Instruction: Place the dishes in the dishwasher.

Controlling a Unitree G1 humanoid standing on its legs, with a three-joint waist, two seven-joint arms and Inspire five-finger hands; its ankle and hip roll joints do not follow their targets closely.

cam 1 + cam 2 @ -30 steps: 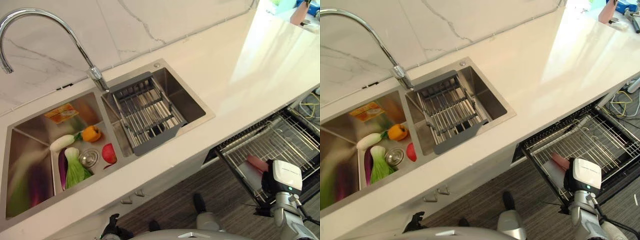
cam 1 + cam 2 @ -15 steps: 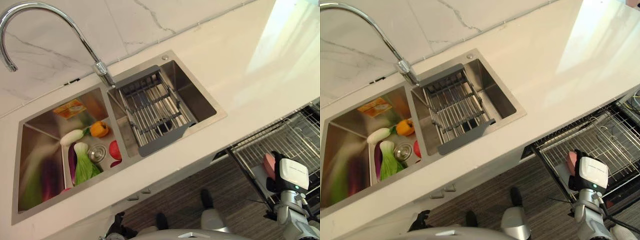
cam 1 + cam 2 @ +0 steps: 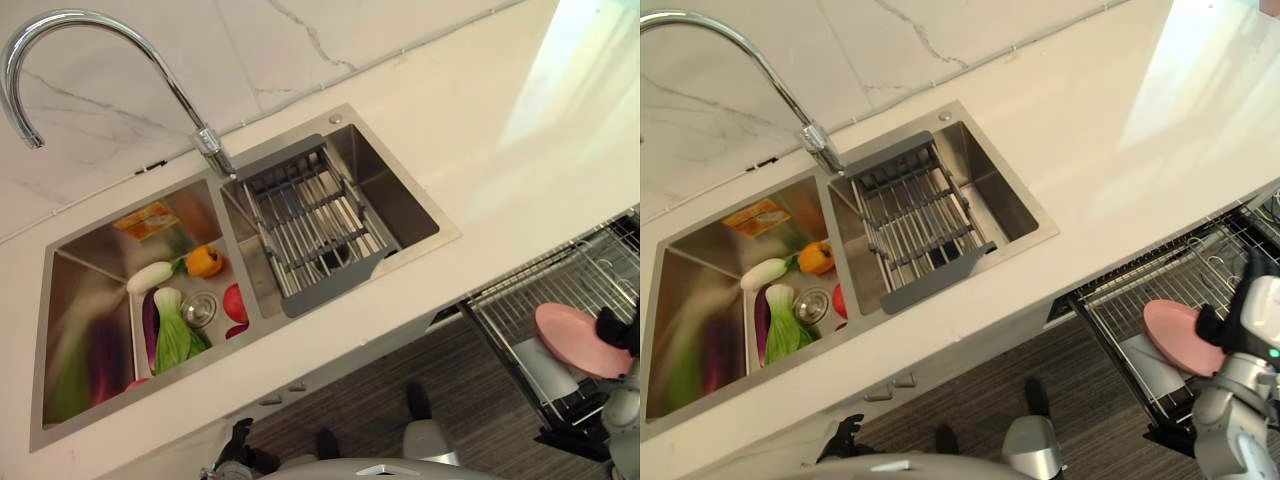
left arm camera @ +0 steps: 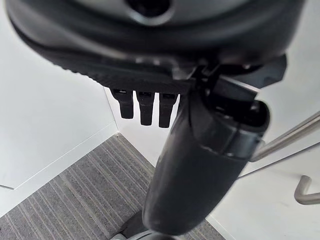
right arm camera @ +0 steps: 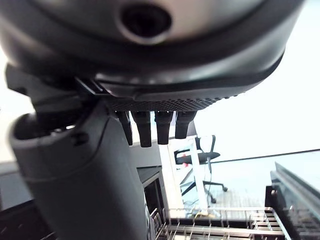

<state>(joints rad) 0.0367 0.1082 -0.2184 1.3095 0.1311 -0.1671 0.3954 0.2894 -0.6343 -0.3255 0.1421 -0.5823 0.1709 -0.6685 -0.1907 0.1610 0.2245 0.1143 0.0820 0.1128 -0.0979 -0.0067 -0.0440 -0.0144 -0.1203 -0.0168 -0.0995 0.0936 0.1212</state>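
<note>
Here, plate: the pink plate [image 3: 1180, 336] lies in the pulled-out dishwasher rack [image 3: 1130, 300], beside the right hand [image 3: 1232, 318].
Right hand: fingers straight, released — nothing grasped.
Left hand [image 4: 145, 105]: relaxed, idle.
Risk: withdrawing could nudge the plate — it may slide off the wires.

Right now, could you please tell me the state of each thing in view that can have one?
dishwasher rack: pulled out, open.
pink plate: in the rack, at the right hand; not held.
left hand: open, fingers straight, holding nothing.
faucet: no water running.
sink: left basin holds vegetables.
drain basket: set across the right basin, empty.
</note>
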